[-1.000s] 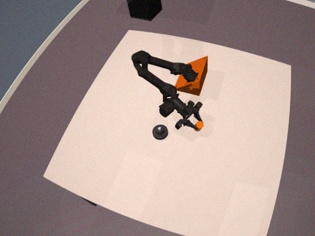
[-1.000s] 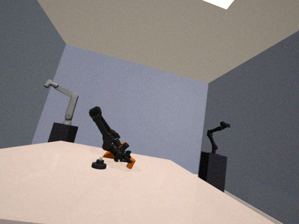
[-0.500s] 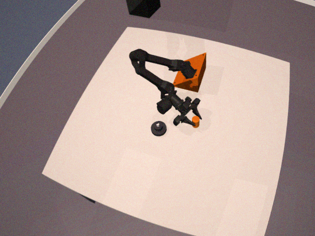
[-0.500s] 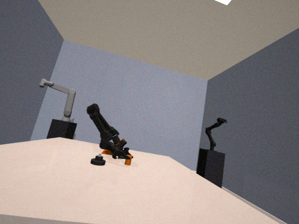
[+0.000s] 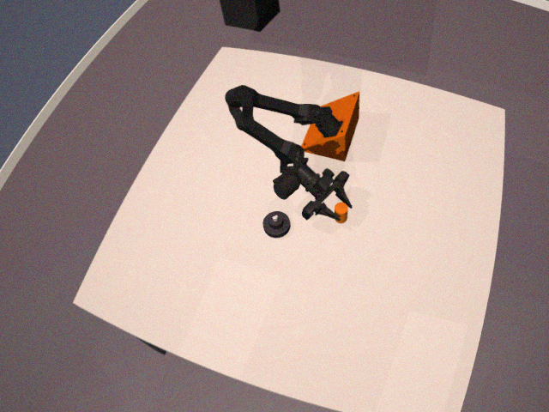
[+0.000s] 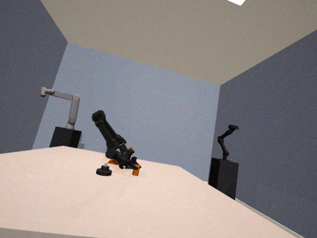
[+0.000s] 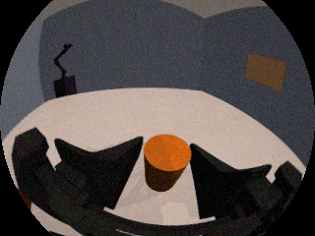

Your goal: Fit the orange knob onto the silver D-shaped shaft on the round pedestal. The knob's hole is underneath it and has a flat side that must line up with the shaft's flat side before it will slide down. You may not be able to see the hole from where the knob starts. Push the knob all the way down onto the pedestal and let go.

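Observation:
The orange knob (image 5: 340, 214) (image 6: 135, 170) (image 7: 166, 153) stands upright on the table, a plain cylinder with its closed top up; its hole is hidden underneath. My gripper (image 5: 345, 213) (image 6: 138, 167) (image 7: 166, 144) is open, with one fingertip on each side of the knob near its top. In the wrist view the fingertips are very close to the knob's sides. The round dark pedestal (image 5: 277, 233) (image 6: 103, 172) stands apart from the knob, to its left in the top and exterior views. Its silver shaft (image 5: 274, 217) (image 6: 106, 164) points up, bare; I cannot make out which way its flat faces.
The orange wedge-shaped base (image 5: 332, 115) stands behind the gripper, with the arm (image 5: 266, 135) reaching out from it over the pale table (image 5: 199, 213) (image 6: 77, 200). A grey arm (image 6: 74, 110) and another black arm (image 6: 222, 144) stand on dark stands beyond the table.

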